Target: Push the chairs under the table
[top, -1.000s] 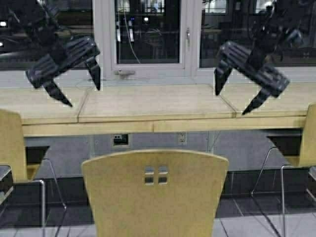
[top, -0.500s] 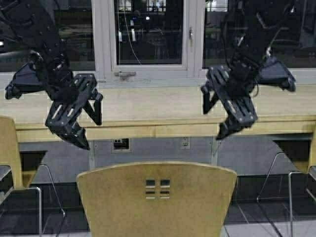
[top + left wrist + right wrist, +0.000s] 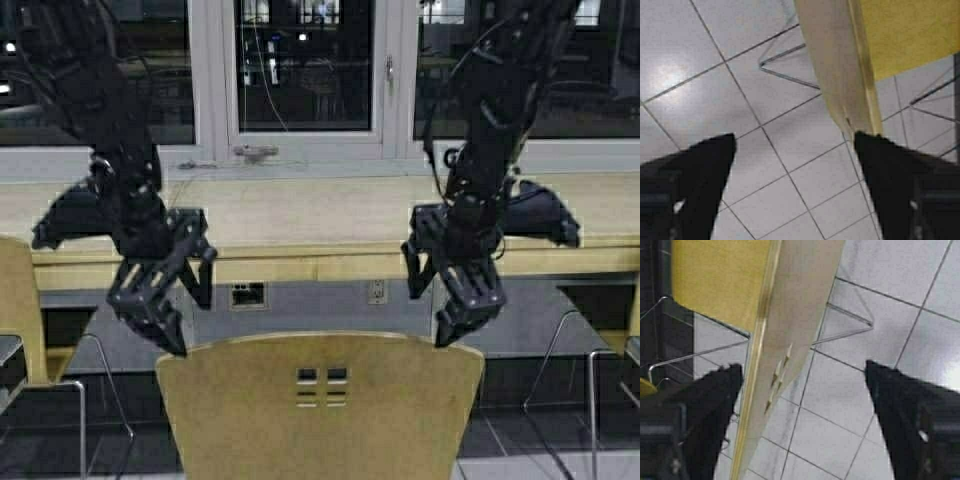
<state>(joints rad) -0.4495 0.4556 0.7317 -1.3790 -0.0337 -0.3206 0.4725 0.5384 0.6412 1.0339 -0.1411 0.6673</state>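
A yellow-tan plywood chair (image 3: pixel 320 410) with four small cutouts stands in front of me, its back towards me, pulled out from the long light-wood table (image 3: pixel 300 225). My left gripper (image 3: pixel 192 325) is open and points down just above the back's left top corner. My right gripper (image 3: pixel 425 318) is open and points down just above the right top corner. In the left wrist view the chair back (image 3: pixel 840 75) runs to one fingertip of the left gripper (image 3: pixel 795 140). In the right wrist view the back (image 3: pixel 800 315) lies between the fingers of the right gripper (image 3: pixel 802 367), close to one.
A second chair (image 3: pixel 20 300) stands at the left edge and a third (image 3: pixel 630 320) at the right edge, both by the table. A window (image 3: pixel 300 60) is behind the table. Wall sockets (image 3: pixel 245 293) sit under it. The floor (image 3: pixel 765 190) is grey tile.
Both arms have come down from above the table top to the top of the middle chair's back. Both grippers stay open.
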